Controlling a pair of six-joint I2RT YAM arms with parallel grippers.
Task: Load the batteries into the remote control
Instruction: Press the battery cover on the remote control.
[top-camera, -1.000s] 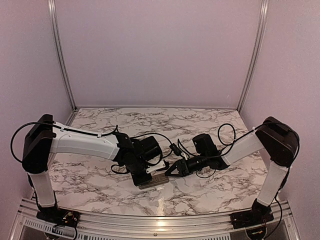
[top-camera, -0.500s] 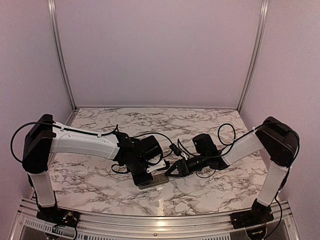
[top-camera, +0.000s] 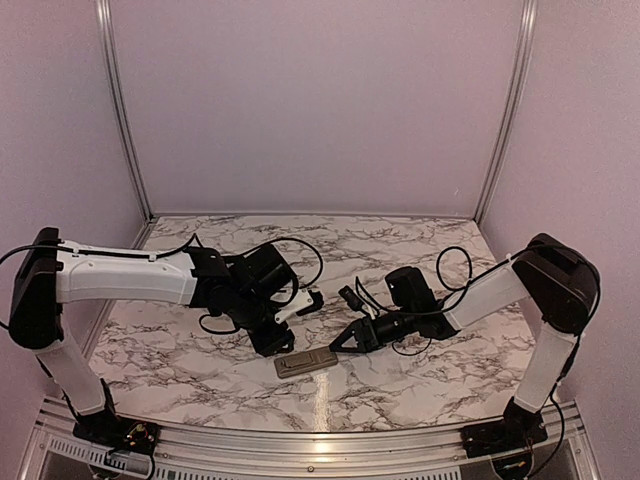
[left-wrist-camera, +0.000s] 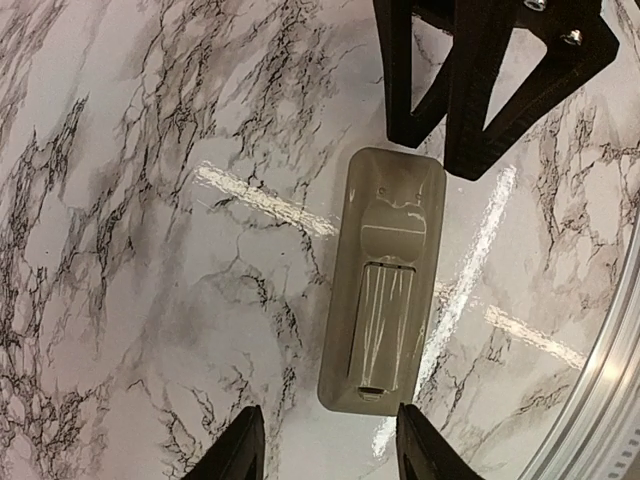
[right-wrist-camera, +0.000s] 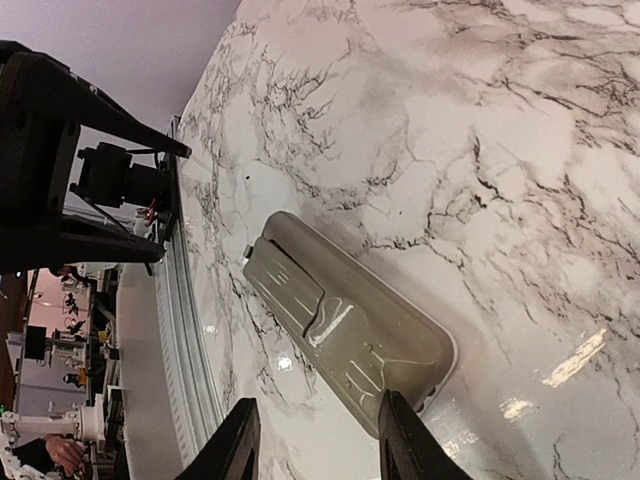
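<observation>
The remote control (top-camera: 306, 363) lies face down on the marble table, its greyish back with the closed battery cover up. It shows in the left wrist view (left-wrist-camera: 383, 279) and the right wrist view (right-wrist-camera: 345, 319). My left gripper (top-camera: 280, 342) is open and empty, hovering up-left of the remote; its fingertips (left-wrist-camera: 240, 455) frame the remote's near end from above. My right gripper (top-camera: 338, 346) is open and empty at the remote's right end, its fingertips (right-wrist-camera: 400, 440) straddling that end. No batteries are in view.
Black cables (top-camera: 345, 295) loop over the table between the two arms. The metal front rail (top-camera: 320, 440) runs along the near edge. Purple walls close in the back and sides.
My left gripper has let go of the remote and pulled back up and to the left. The remote now lies free on the table. The right arm has hardly moved.
</observation>
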